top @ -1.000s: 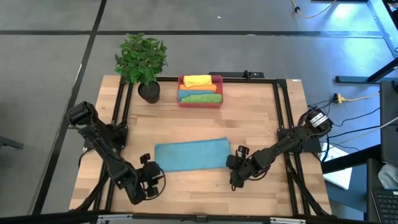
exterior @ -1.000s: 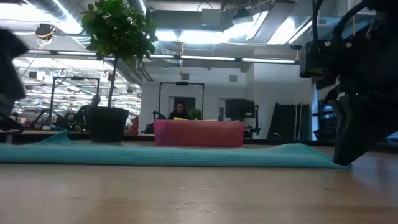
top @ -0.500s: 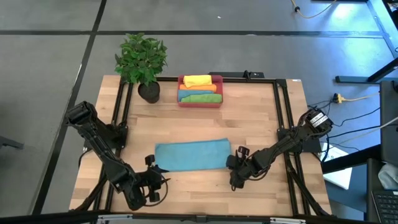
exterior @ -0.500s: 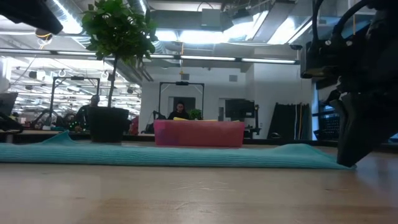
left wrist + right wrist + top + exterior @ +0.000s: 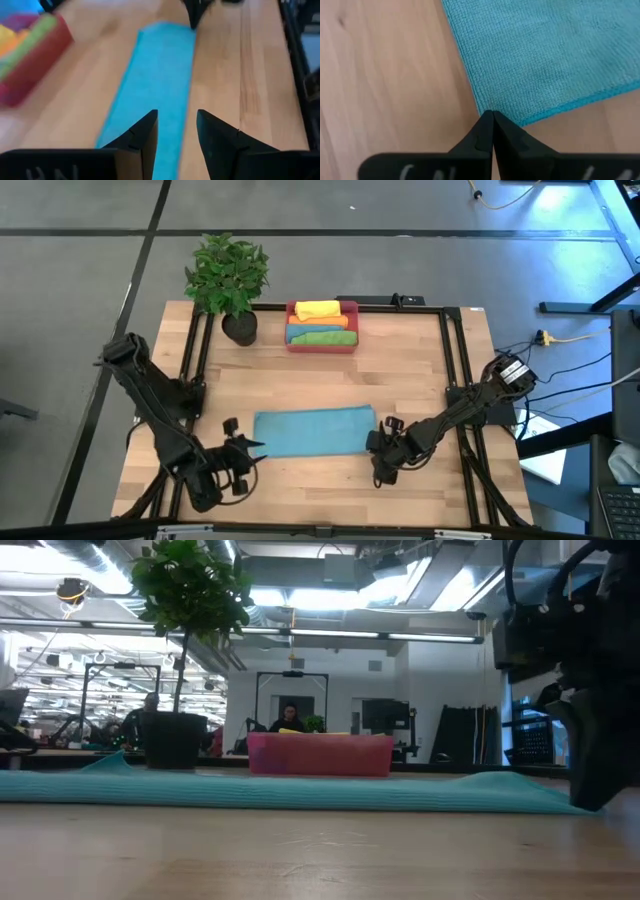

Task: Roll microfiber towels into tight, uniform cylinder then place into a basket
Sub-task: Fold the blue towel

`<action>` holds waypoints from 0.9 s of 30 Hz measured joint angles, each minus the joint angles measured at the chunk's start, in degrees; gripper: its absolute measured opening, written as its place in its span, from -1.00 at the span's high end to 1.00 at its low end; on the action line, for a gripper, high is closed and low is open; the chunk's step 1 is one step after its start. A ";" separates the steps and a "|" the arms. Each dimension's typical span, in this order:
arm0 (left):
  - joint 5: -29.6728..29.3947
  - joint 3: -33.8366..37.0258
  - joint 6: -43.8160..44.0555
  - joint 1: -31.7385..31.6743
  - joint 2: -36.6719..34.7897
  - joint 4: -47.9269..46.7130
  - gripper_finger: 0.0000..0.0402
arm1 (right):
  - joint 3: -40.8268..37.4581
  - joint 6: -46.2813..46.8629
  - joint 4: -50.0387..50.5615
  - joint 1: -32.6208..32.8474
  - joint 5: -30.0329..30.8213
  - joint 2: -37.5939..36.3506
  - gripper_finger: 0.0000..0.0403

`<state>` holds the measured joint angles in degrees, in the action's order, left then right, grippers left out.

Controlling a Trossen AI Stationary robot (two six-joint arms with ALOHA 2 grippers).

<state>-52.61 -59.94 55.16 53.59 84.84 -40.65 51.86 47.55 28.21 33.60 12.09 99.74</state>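
High view shows a grey concrete floor (image 5: pixel 80 270) crossed by dark seams, and on it a pale wooden table (image 5: pixel 400 380) framed by black rails. From table level the room behind is a wide workshop with bright ceiling lights, exposed ducts, dark frames and screens, and a person (image 5: pixel 290 716) seated far off at 12 o'clock, behind the basket. Taking the table as a clock face seen from above, a teal-blue towel (image 5: pixel 312 430) lies flat as a long folded strip just below centre, toward 6 o'clock, its long edges running from 9 to 3. A leafy plant (image 5: pixel 228 275) in a black pot (image 5: pixel 240 329) stands at 11 o'clock on the far edge. Just beside it, at 12 o'clock, sits the red-pink basket (image 5: pixel 321 343), holding rolled towels in yellow (image 5: pixel 317 309), orange (image 5: pixel 340 321), blue (image 5: pixel 300 330) and green (image 5: pixel 322 338). The left gripper (image 5: pixel 240 455) hovers off the strip's 9 o'clock end, fingers parted with nothing between them, pointing along the cloth. The right gripper (image 5: pixel 492 125) is at the strip's 3 o'clock end, fingers (image 5: pixel 482 135) clenched together, tips meeting right at the cloth's near corner; whether any fabric is pinched cannot be told.
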 joint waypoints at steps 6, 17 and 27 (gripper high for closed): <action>-6.04 0.02 -0.26 -0.70 -2.07 -1.37 0.37 | 0.02 0.07 4.40 0.07 -0.01 -0.06 0.94; -2.71 0.09 -0.15 -3.99 0.34 -0.53 0.37 | -0.31 0.92 16.65 -3.14 8.30 0.24 0.94; -1.71 0.09 -0.24 -3.67 0.35 -2.09 0.37 | 6.36 3.08 22.10 -0.56 5.13 -3.10 0.94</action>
<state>-54.32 -59.86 54.92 49.92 85.19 -42.74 58.22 50.63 50.32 33.03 17.22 96.64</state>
